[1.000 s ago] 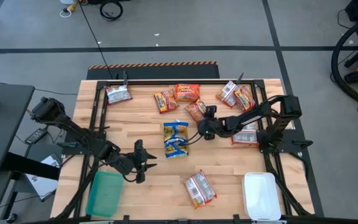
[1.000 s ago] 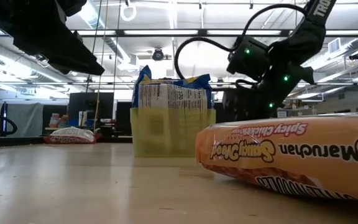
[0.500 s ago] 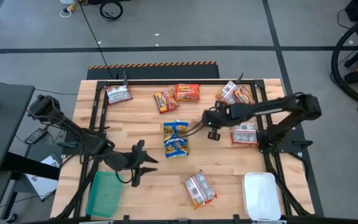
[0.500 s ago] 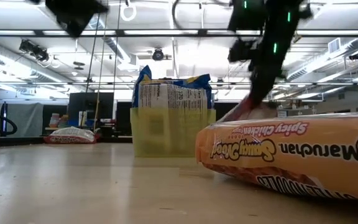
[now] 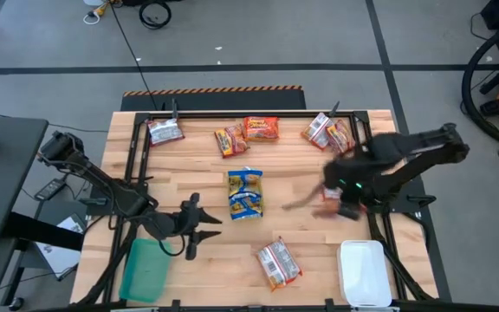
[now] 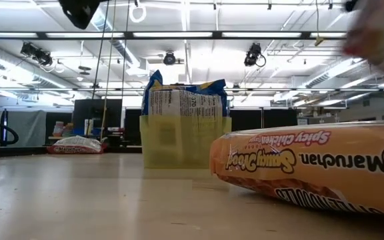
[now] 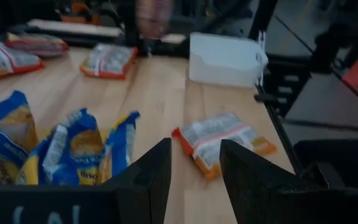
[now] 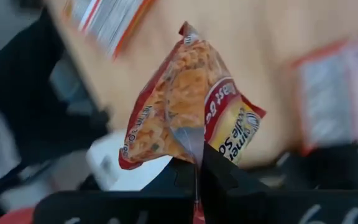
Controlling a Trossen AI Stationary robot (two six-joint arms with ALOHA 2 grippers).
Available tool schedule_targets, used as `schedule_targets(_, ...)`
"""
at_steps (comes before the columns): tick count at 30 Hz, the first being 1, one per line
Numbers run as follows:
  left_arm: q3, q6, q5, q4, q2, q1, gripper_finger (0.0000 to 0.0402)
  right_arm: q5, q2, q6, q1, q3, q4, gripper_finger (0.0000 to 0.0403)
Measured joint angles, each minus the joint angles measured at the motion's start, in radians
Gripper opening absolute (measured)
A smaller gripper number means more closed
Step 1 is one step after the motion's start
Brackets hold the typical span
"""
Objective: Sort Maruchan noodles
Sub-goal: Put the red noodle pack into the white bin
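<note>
Right gripper (image 8: 194, 171): clamped on the lower edge of one orange-red packet (image 8: 188, 106), which hangs clear of the table at about 3 o'clock of the table's middle in the high view, blurred with motion, high up and not yet over the white tray (image 5: 364, 272).

Left gripper (image 5: 199, 227): fingers apart, holding nothing, hovering at about 8 o'clock of the table's middle, just beside the green tray (image 5: 148, 269).

Items on hand, high view:
- Blue-and-yellow packets (image 5: 245, 192): a small cluster near the table's middle. The low view shows them standing in a pale yellow tray (image 6: 185, 141); this group looks sorted.
- Orange-red packets, two (image 5: 261, 129) and (image 5: 230, 139): lying loose at 12 o'clock, near the far rail.
- Silver-white packet (image 5: 165, 131): at 10 o'clock, far corner, alone.
- Mixed pair (image 5: 330, 133): at 1 o'clock, touching or overlapping.
- Packet at 5 o'clock (image 5: 279, 262): flat on the wood, between the two near trays; the low view reads it as spicy chicken.
- One more packet lies partly hidden under the right arm at 3 o'clock; its colour cannot be told.

Status, as a judgement: early to middle stage. Green tray and white tray both appear bare. One colour group is gathered, one packet is in carriage, and six or so packets await sorting.
</note>
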Motion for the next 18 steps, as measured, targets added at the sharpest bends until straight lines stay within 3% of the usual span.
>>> schedule_targets(3,0.000,0.000,-0.015,0.023,0.000,0.000,0.0141,-0.039,-0.037,0.182,0.165,-0.026,0.001,0.0010)
schedule_targets(8,0.000,-0.001,-0.016,0.048,0.000,0.000,0.0141,-0.017,-0.016,0.440,0.393,-0.047,0.088,0.0010)
schedule_targets(12,0.000,-0.002,-0.017,0.048,0.000,0.000,0.0141,-0.086,0.059,0.581,0.498,-0.047,0.255,0.0010)
schedule_targets(18,0.000,-0.053,-0.039,0.054,0.021,-0.004,0.0141,-0.233,0.220,0.730,0.598,-0.047,0.299,0.0010)
